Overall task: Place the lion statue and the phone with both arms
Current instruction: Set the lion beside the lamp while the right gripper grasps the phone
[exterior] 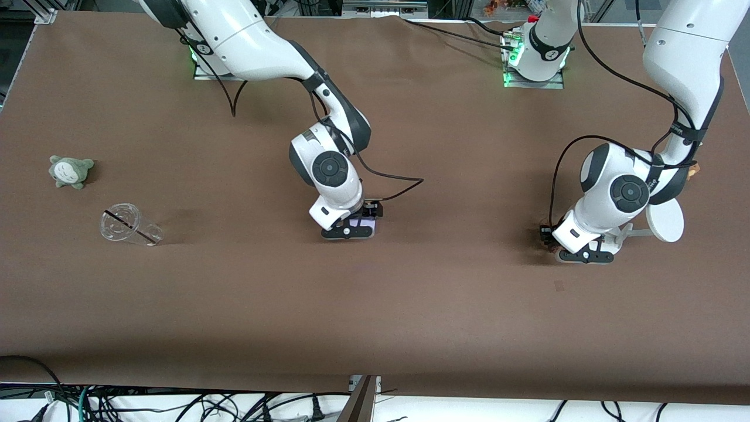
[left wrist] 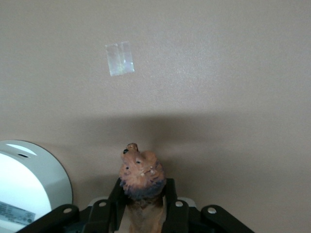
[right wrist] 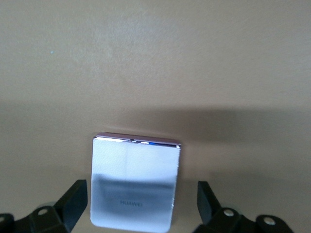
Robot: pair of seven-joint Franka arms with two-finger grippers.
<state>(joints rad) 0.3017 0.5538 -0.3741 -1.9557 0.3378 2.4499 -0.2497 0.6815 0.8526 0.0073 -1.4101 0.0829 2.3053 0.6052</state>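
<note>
The lion statue (left wrist: 141, 177), orange-brown with a darker mane, sticks out head first from between the fingers of my left gripper (left wrist: 143, 191), which is shut on its body. In the front view that gripper (exterior: 548, 238) is low over the table toward the left arm's end, and only a brown bit of the lion statue (exterior: 551, 247) shows under it. The phone (right wrist: 134, 182), a pale lavender slab, lies flat on the table. My right gripper (right wrist: 141, 204) is open astride it, its fingertips (right wrist: 75, 201) clear of the phone's edges. That gripper (exterior: 369, 215) is down at the phone (exterior: 367, 223) near the table's middle.
A white stand with a disc (exterior: 665, 220) stands beside the left gripper, its round edge (left wrist: 34, 177) close to the hand. A tape patch (left wrist: 120, 58) lies on the brown table (exterior: 445, 176). A grey-green plush (exterior: 70, 171) and a tipped clear cup (exterior: 129, 225) lie toward the right arm's end.
</note>
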